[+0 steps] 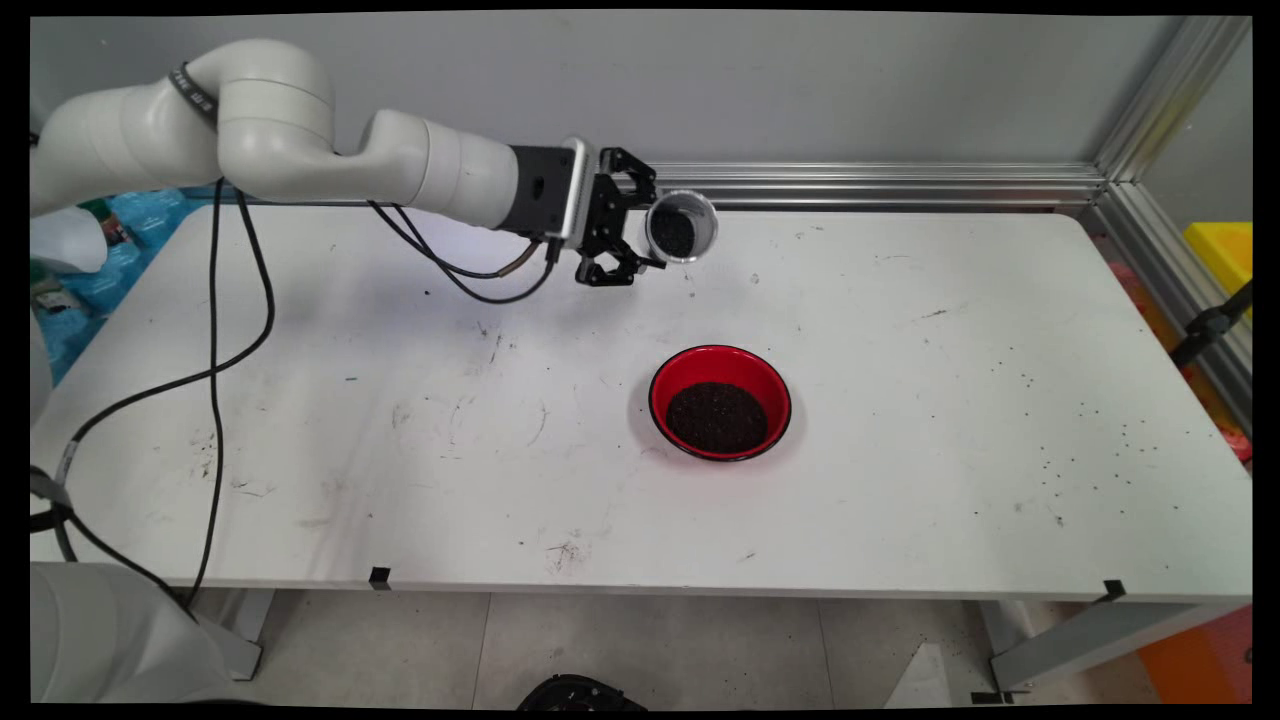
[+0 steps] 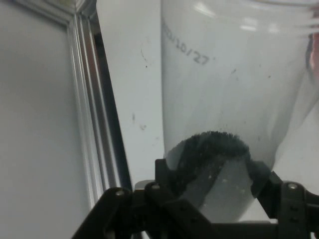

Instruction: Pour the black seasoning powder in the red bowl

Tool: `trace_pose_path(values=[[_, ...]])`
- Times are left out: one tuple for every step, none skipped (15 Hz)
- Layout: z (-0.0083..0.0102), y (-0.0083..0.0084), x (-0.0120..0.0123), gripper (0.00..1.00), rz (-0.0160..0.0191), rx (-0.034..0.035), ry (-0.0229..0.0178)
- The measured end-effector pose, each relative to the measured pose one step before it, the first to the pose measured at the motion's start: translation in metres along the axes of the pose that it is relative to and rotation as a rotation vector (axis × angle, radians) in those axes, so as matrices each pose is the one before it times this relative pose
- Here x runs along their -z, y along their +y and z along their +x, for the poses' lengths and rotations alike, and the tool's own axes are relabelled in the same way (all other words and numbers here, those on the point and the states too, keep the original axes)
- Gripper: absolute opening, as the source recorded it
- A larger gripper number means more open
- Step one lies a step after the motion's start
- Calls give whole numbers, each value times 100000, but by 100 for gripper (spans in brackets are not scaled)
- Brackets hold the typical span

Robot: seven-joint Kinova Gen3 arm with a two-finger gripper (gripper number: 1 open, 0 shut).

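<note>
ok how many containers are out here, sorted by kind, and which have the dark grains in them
Clear plastic cups: 1, the cup held tilted in the gripper above the table, dark grains inside
Red bowls: 1, the bowl standing on the white table, dark grains inside
Total: 2 containers, both holding grains

Tipped clear cup (image 1: 681, 227), dark grains inside
</note>
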Motion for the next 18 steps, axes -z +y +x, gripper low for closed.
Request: trace_pose_path(values=[[112, 25, -178, 0, 493, -4334, -92], [141, 57, -195, 0, 445, -4927, -183], [157, 153, -167, 0, -61, -4139, -417], [138, 182, -117, 0, -249, -3012, -697], [210, 256, -109, 0, -415, -2873, -1273], [217, 217, -97, 0, -283, -2642, -1519], [353, 157, -132, 0, 58, -3704, -2196], [241, 23, -56, 0, 319, -2291, -1318], [311, -23, -86, 0, 465, -2800, -1411], [187, -35, -61, 0, 380, -1887, -854], [269, -44, -68, 0, 561, -2811, -1262], [169, -23, -42, 0, 489, -2039, -1002], [229, -33, -55, 0, 766, -2959, -1521], [261, -13, -59, 0, 808, -3125, -1417], [368, -14, -97, 0, 1038, -3869, -1631], [272, 8, -67, 0, 758, -2678, -1114], [186, 29, -31, 0, 437, -1679, -678], [270, 42, -61, 0, 587, -2357, -925]])
